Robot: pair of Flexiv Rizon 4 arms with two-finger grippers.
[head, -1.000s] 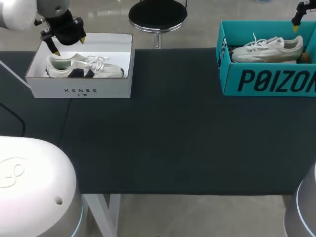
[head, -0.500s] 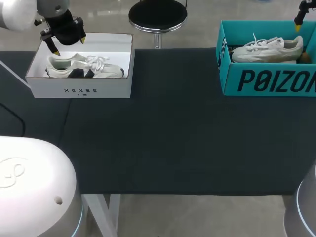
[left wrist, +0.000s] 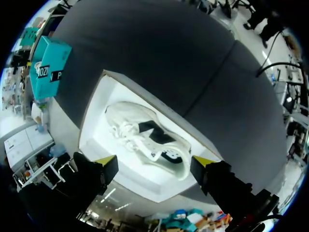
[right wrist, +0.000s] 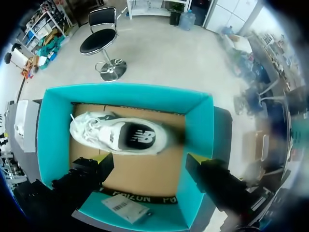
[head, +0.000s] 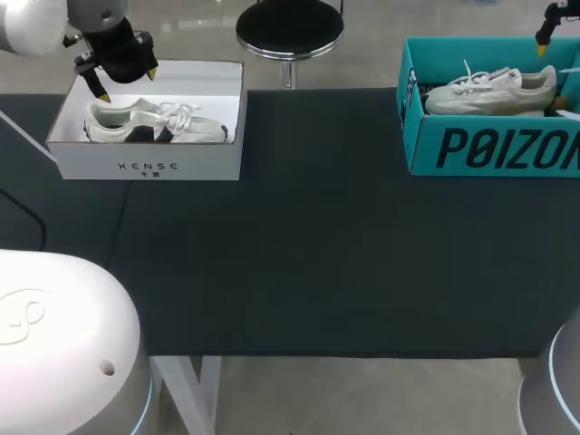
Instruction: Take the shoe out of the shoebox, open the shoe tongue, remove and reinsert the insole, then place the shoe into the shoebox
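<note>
In the head view two boxes are standing on the table (head: 317,254), well apart: a white box (head: 149,168) at the left and a teal box (head: 489,149) at the right. Each is holding one shoe, so two shoes in all. The left gripper (head: 127,82) is hanging over the heel end of the left shoe (head: 154,122), its fingers apart and empty.

In the left wrist view that shoe is lying in the white box, under the spread fingers and touching neither.

In the right wrist view the right gripper (right wrist: 148,159) is hovering above the teal box, its fingers also apart with nothing in them. The right shoe (right wrist: 118,135) seems to be sitting upright inside. I am judging both shoes as light, with a soft upper and a stiffer sole. The heel collar is looking like the best place to grip, away from the loose laces.
</note>
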